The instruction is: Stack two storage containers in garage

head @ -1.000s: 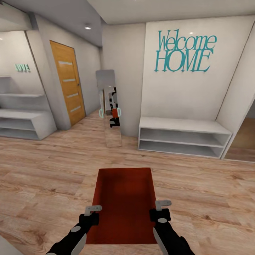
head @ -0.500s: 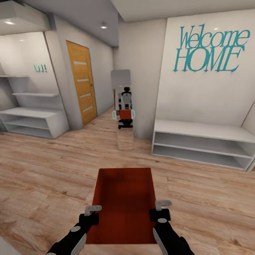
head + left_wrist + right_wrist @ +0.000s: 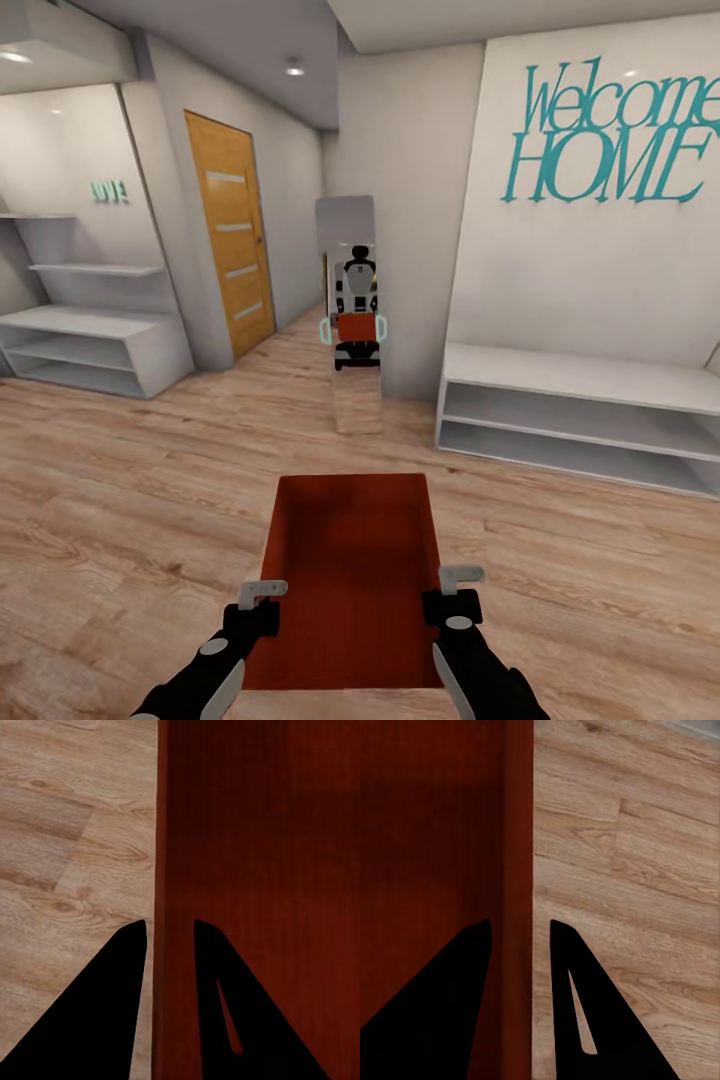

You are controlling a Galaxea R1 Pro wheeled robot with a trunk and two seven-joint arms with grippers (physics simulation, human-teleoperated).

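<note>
Head view: the orange-red lidless rectangular bin (image 3: 350, 580) hangs level over the light wood-plank floor (image 3: 120, 500), before the tall mirror (image 3: 352, 310). Left tool (image 3: 262, 592) and right tool (image 3: 461, 577) pinch opposite walls. Best driven smoothly, bin level.

Left wrist view: the fingers (image 3: 112, 1005) straddle the bin's wall, clamped.

Right wrist view: likewise; the fingers (image 3: 457, 1005) grip the wall. The bin's near end is cut off.

Your head view shows the whole storage container (image 3: 350, 570), its near edge just above the bottom of the picture. You can tell it is one bin, not two nested. The "Welcome HOME" lettering (image 3: 610, 135) runs off the right edge. The robot's reflection in the mirror (image 3: 355, 310) is too small for detail.
</note>
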